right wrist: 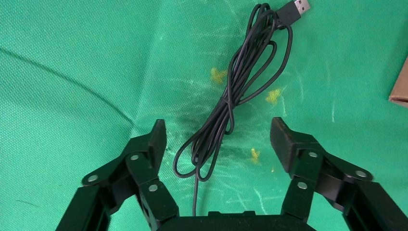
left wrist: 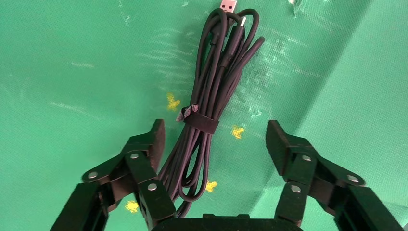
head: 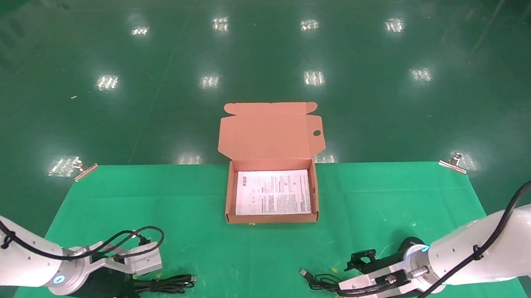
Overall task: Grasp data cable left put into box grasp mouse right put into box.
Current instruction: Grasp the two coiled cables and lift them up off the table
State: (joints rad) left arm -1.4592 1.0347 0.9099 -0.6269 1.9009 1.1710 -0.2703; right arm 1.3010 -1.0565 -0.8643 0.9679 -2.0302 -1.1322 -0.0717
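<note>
Left gripper [left wrist: 214, 139] is hanging low over the data cable [left wrist: 216, 82] on the bench [head: 236, 260], fingers spread wide, straddling the bundle near its strap. Right gripper [right wrist: 219, 142] is waiting likewise, fingers wide apart over the mouse's cord [right wrist: 240, 96]; the mouse itself is hidden. The box [head: 273, 219] is lying open mid-bench. Advice: centre on the strap, descend until the fingers are flanking all loops, then close.

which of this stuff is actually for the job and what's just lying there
For the job:
- data cable, between the open left hand's fingers
- mouse cord, under the open right hand; the mouse itself is hidden
- box, lid open

Just lying there:
- green cloth
- two metal clips at its far corners
</note>
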